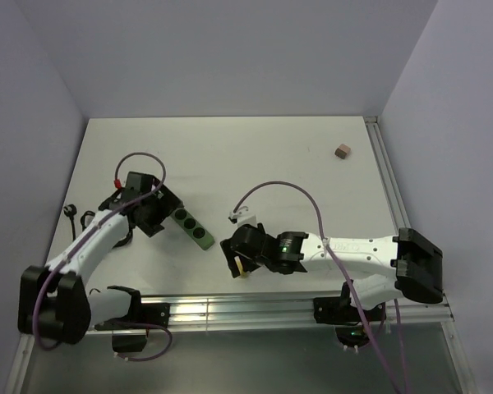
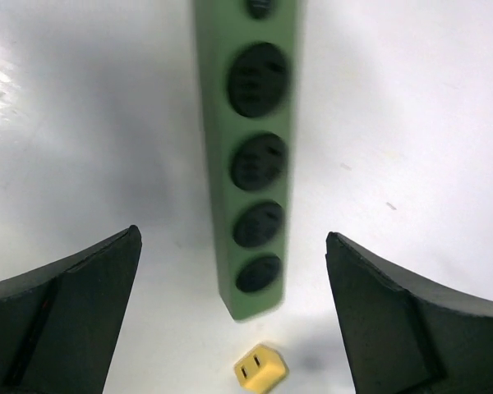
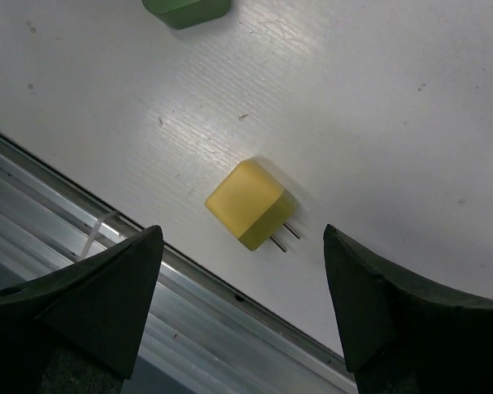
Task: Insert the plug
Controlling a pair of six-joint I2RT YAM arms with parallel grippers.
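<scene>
Lying on its side on the table (image 3: 394,123) just off the end of the green power strip (image 2: 251,164), the yellow plug (image 3: 248,203) is neither grasped nor inserted: the right gripper (image 3: 242,238) hangs open and empty above it, and the left gripper (image 2: 232,246) gapes over the strip's vacant sockets (image 2: 259,223).

Left arm (image 1: 90,240): white shells, black joints, a bulky black block at the left end of the rail (image 1: 255,310). Right arm (image 1: 357,249): same finish, with its black block above the rail's right end. One green light (image 1: 286,243) is lit (small, just beyond mid-rail). Left cable (image 1: 144,156) and right cable (image 1: 287,186): purple, looped, on both sides of the rail. Left fingers (image 2: 66,320) and right fingers (image 3: 386,304): black, wedge-shaped, matte.
</scene>
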